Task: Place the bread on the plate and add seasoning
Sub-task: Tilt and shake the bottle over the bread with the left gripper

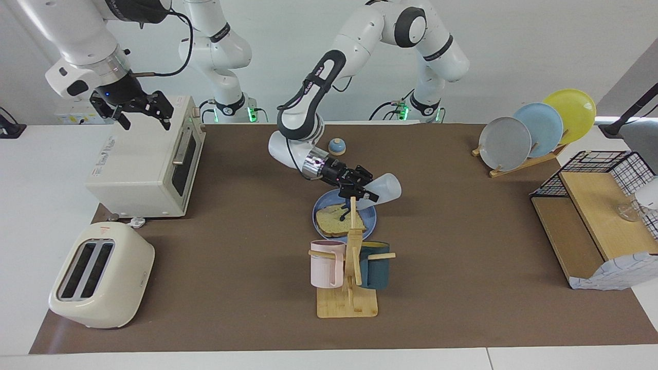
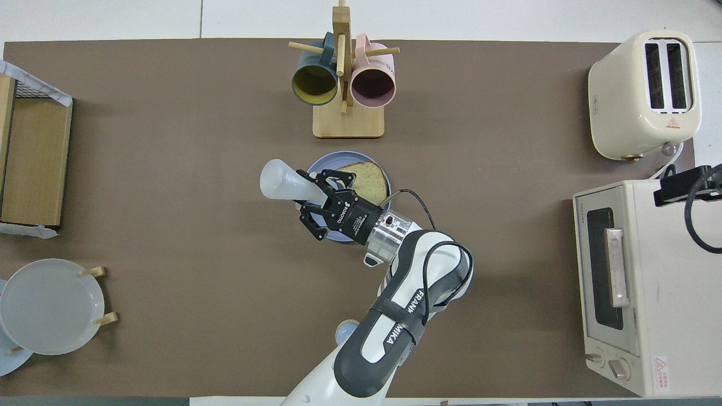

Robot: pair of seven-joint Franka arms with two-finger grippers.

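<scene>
Step in hand, by my reading: seasoning. The bread (image 1: 339,218) already lies flat on the plate (image 1: 369,225), at mid-table, just on the robots' side of the mug tree (image 1: 351,267), which stands toward the table edge away from the robots.

Left gripper (image 1: 360,189) is clenched on the seasoning (image 1: 383,189), gripping it near the cap end. The bottle is tipped, base raised and pointing toward the left arm's end of the table, cap down over the plate's rim. The cap itself is hidden by the fingers.

Right gripper (image 1: 134,109) waits over the oven (image 1: 144,162) at the right arm's end; its 2 fingers look spread and hold nothing.

Next move, as a judgement: bring the cap fully over the bread, then tilt or shake so seasoning lands on the slice, not the rim. No grains visible.
</scene>
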